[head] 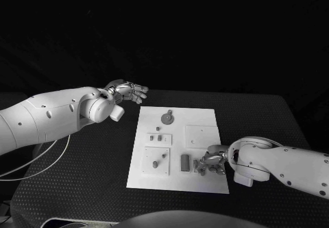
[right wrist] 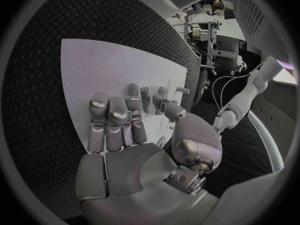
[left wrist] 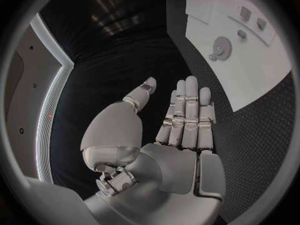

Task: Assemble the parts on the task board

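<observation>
Right now your left hand (head: pixel 128 91) hangs over the black table (head: pixel 82 166), just off the far left corner of the white board (head: pixel 206 183). Its fingers are straight and close together and it holds nothing; the left wrist view shows the flat, bare palm (left wrist: pixel 181 135) with the board (left wrist: pixel 250 75) well off to one side.

Your right hand (head: pixel 214 160) is down at the near right part of the board. Its fingers reach in over the plate toward two small dark pieces: an upright bar (head: pixel 185 162) and a smaller piece (head: pixel 197 165) right at the fingertips. From the head view you cannot tell whether the fingers touch that smaller piece. In the right wrist view the fingers (right wrist: pixel 112 120) are bent side by side over the board (right wrist: pixel 94 70), with nothing pinched, and a few small pieces (right wrist: pixel 153 99) lie just past their tips.

On the rest of the board you see a round disc with a tab (head: pixel 168 117) near the far edge, a square raised plate (head: pixel 201 136) to the right, a small plate with two pieces (head: pixel 159 138) at the middle left, and a larger plate (head: pixel 156 160) at the near left with two pieces on it.
</observation>
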Controlling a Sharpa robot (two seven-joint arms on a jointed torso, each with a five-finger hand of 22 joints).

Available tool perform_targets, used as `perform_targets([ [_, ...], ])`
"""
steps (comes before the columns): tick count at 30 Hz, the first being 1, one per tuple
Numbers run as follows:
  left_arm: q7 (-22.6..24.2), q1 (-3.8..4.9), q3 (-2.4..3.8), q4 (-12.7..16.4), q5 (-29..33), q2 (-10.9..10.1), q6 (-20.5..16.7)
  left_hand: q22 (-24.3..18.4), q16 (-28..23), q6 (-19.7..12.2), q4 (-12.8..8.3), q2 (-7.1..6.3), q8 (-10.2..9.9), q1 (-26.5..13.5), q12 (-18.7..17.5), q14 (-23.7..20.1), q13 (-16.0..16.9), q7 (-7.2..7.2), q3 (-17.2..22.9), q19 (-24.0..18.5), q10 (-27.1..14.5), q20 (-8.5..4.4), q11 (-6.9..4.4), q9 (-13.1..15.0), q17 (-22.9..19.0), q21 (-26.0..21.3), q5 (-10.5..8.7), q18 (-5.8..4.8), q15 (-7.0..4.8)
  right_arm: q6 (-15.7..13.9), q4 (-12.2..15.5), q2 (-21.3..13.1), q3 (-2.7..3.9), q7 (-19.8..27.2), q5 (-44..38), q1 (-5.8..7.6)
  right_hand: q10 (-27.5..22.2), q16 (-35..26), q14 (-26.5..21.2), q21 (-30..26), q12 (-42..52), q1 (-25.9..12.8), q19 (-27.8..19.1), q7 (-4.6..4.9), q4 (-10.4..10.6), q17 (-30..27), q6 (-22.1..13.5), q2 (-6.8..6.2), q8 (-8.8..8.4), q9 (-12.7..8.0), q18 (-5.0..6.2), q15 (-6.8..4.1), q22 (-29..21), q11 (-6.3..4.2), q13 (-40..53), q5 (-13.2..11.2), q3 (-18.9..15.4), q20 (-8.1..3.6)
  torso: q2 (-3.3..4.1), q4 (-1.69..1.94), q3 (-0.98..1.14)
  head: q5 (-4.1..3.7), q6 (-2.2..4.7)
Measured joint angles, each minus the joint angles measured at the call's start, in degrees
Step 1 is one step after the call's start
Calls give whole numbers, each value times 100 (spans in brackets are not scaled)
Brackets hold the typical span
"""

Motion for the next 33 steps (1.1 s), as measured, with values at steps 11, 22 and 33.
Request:
perform_targets([
  [11,-2,0,0,-5,-1,3,2,-1,0,0,0,0,0,0,0,0,0,0,0,0,0,0,0,0,5,0,0,0,0,24,71,-44,0,4,0,0,0,0,-12,0,0,0,-1,-1,11,-5,0,0,21,0,0,-11,-6,0,-1,0,-11,1,-2,-3,0,-4,-3],
  [22,-12,0,-3,-11,-3,3,9,5,0,-1,0,0,0,0,0,0,0,0,0,0,0,0,0,0,10,-22,0,0,0,38,193,-146,5,30,7,22,-1,0,-14,0,0,32,-2,-1,11,-5,0,32,20,0,0,-12,-6,1,5,0,-11,2,-2,-3,0,-8,-2],
  [33,-20,0,-5,-20,-6,6,14,4,-22,-1,0,0,0,0,0,0,1,-1,0,0,0,0,0,0,14,-22,0,0,0,40,231,-122,15,93,31,27,-1,0,-14,0,0,54,-2,-2,10,-5,0,54,20,0,0,-11,-11,1,4,0,-11,4,0,-1,0,-16,4],
])
